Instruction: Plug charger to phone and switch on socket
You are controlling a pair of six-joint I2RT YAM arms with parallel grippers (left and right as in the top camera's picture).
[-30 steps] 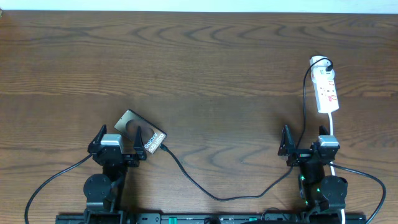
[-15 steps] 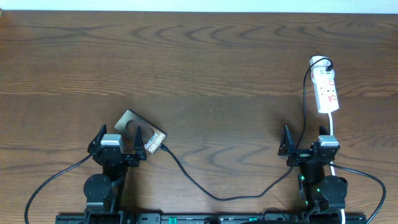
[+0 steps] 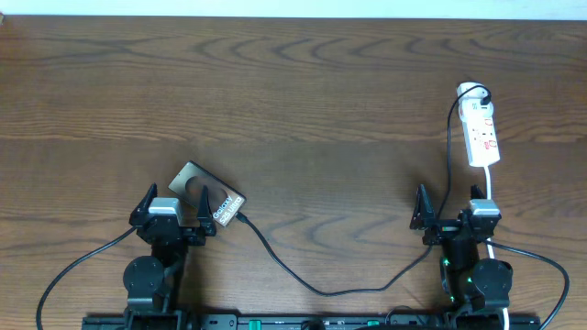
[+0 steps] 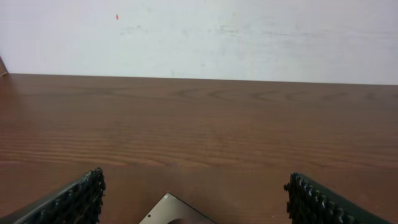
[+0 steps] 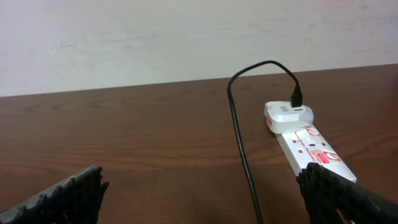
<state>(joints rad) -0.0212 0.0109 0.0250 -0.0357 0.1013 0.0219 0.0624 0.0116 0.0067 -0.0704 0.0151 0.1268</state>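
Observation:
The phone lies flat at the lower left, tilted, lettering toward its right end. Its corner shows in the left wrist view. The charger cable runs from the phone's right end, where its tip touches the phone's edge, in a curve across the front to the socket at the far right. The cable and socket show in the right wrist view. My left gripper is open, just before the phone. My right gripper is open and empty, just short of the socket.
A white adapter sits in the socket's far end with the cable plugged into it. The socket's white lead runs back past my right arm. Thicker black robot cables loop at the front edge.

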